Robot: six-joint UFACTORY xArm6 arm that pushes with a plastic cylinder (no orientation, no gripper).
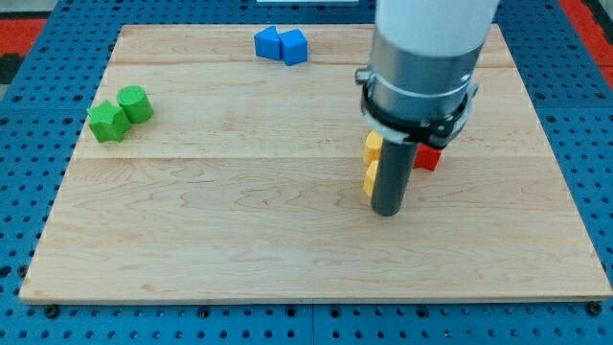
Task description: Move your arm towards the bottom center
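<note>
Jaws: none fitted; the arm ends in a plain dark rod, so nothing opens, closes or holds.
Rod tip: my tip (387, 213) rests on the wooden board (239, 230), right of the board's centre and nearer its near edge than its far edge.
Arm body: the grey cylinder (421, 57) with a black collar stands above the rod and hides part of the board behind it.
Task target: the near centre of the board lies to the left of the tip and nearer the view's bottom, well apart from it.
Yellow blocks: two yellow blocks (372, 163), one behind the other, sit just beside the rod on its left; shapes are partly hidden, and contact cannot be judged.
Red block: a red block (428, 158) shows at the rod's right, mostly hidden by the arm.
Blue blocks: two blue blocks (282, 44) touch at the far edge, left of the arm.
Green blocks: a green cylinder (135, 103) and a green star-like block (107, 122) lie together at the far left.
Surround: blue pegboard (29, 172) frames the board.
</note>
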